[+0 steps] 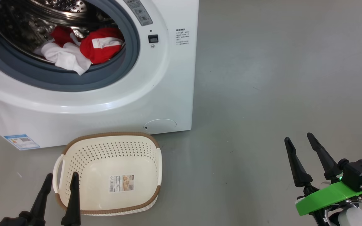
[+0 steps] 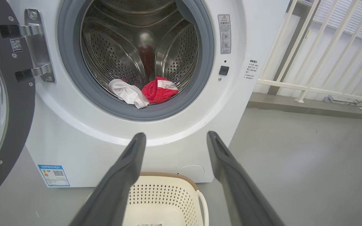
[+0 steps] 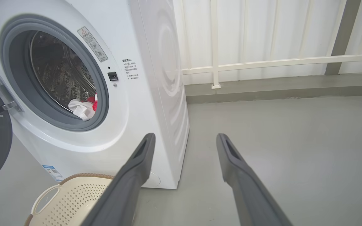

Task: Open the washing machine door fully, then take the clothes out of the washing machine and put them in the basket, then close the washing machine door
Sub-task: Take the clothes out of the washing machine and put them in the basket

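Head view looks down on the washing machine (image 1: 112,106), whose grey-ringed mouth stands uncovered. The washing machine door (image 2: 22,106) is swung out on its metal hinge (image 2: 38,47) at the machine's left side, as the left wrist view has it. The clothes (image 1: 83,47), a white piece and red ones, one with a white patch, lie heaped at the front bottom of the steel drum, and the white piece drapes onto the rubber ring. The basket (image 1: 112,150) sits on the grey floor (image 1: 262,78) just in front of the machine, a paper sticker (image 1: 121,183) showing on its bottom. The left gripper (image 1: 62,174) hovers over the basket's left side, its jaws spread wide and holding nothing. The right gripper (image 1: 298,137) hangs well off to the right above the floor, its jaws likewise parted and gripping nothing.
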Available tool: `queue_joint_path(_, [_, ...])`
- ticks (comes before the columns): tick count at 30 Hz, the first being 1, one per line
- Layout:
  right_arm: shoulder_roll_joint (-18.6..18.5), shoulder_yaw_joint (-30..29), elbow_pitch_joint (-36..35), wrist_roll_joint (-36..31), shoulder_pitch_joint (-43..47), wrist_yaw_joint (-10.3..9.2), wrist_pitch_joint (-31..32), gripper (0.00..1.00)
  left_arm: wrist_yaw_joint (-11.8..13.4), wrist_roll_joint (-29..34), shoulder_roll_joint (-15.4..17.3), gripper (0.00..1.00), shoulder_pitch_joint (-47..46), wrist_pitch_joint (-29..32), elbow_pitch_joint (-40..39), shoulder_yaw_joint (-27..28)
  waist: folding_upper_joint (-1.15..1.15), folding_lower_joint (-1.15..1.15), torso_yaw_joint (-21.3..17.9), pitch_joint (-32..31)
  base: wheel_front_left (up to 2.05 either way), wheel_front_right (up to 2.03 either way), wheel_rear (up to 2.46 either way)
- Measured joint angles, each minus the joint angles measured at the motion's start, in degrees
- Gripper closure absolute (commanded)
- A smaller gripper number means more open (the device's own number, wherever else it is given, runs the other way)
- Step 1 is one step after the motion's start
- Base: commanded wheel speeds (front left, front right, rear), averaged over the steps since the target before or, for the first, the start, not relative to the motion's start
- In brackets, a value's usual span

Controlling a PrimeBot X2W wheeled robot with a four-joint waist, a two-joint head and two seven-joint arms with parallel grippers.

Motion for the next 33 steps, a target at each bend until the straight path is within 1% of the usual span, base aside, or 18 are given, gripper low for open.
queue_joint_path(6, [0.0,0.01,-0.04,-0.01,0.0,0.0,0.0,0.0,0.0,-0.01,0.01,0.0,-0.01,0.0,-0.18,-0.12,0.0,0.0,0.04,0.33,0.54,-0.87,0.34])
queue_joint_path(15, [0.02,0.05,-0.04,-0.01,-0.01,0.0,0.0,0.0,0.0,-0.02,0.02,0.0,-0.27,0.0,-0.18,-0.03,0.0,0.0,0.05,0.78,1.26,-1.59,0.33])
queue_joint_path(21, [0.03,0.21,-0.03,-0.02,-0.05,0.0,0.0,0.0,0.0,-0.21,-0.15,0.0,-1.2,0.0,0.48,0.97,0.0,0.0,0.14,0.98,1.13,-1.39,0.26])
queue_joint_path(26, [0.04,0.3,-0.03,-0.1,-0.05,0.0,0.0,0.0,0.0,-0.11,-0.19,0.0,-1.44,0.0,0.55,0.93,0.0,0.0,0.23,1.01,0.54,-0.54,0.0])
queue_joint_path(33, [0.04,0.41,-0.01,-0.1,-0.05,0.0,0.0,0.0,0.0,-0.03,-0.3,0.0,-1.42,0.0,1.33,0.91,0.0,0.0,0.3,0.73,0.02,-0.02,0.0])
